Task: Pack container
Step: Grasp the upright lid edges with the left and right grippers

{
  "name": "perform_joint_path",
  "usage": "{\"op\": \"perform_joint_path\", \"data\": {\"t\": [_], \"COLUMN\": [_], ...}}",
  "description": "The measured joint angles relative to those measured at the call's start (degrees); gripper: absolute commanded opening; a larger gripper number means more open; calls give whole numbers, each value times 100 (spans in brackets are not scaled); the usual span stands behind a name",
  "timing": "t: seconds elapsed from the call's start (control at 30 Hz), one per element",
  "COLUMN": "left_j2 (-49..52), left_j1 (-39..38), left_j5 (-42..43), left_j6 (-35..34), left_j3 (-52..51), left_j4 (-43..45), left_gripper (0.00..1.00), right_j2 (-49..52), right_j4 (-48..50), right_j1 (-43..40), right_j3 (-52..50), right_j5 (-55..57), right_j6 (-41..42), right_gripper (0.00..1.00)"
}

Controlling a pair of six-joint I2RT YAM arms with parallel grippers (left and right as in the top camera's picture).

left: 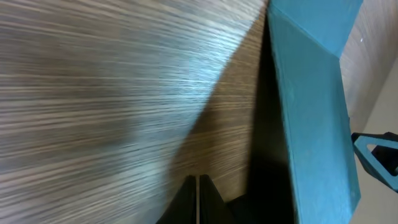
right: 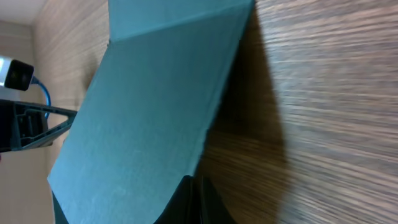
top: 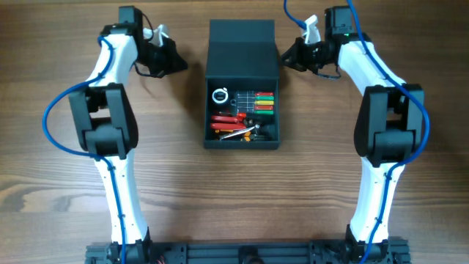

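Note:
The dark teal container [top: 242, 144] stands open at mid-table, its lid [top: 242, 42] tipped back on the far side. Inside lie a white ring [top: 220, 94], red-handled pliers [top: 227, 119] and screwdrivers with coloured handles [top: 264, 103]. My left gripper [top: 182, 64] is shut with nothing in it, a short way left of the lid. In the left wrist view its tips [left: 198, 185] meet above bare wood, with the lid [left: 317, 124] to their right. My right gripper [top: 286, 59] is also shut and holds nothing, close to the lid's right edge. Its tips [right: 194, 186] sit by the lid [right: 155, 106].
Wooden tabletop [top: 58, 183] lies all round the container. Both arms reach in from the near edge, with blue cables looping beside them. A black rail [top: 242, 253] runs along the front edge.

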Motion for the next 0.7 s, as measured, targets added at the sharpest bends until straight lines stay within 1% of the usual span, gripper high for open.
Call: {"op": "perform_joint_path", "data": {"t": [0.23, 0.43, 0.57, 0.7], "left_j2": [11, 11, 11, 11], "left_j1": [-479, -549, -544, -505], "left_j5": [59, 55, 181, 837], "left_j6": [-94, -151, -177, -214], "left_j3": [0, 0, 0, 0], "left_j4": [234, 269, 476, 1023], "left_gripper": [4, 4, 4, 4], "right_j2": [321, 428, 435, 444], "right_j4": [28, 151, 586, 1161], "right_j1": [15, 20, 20, -13], "right_j3": [2, 2, 0, 0], "right_j5": [50, 33, -634, -1565], "right_j6": [17, -4, -140, -109], "right_gripper": [4, 4, 4, 4]}}
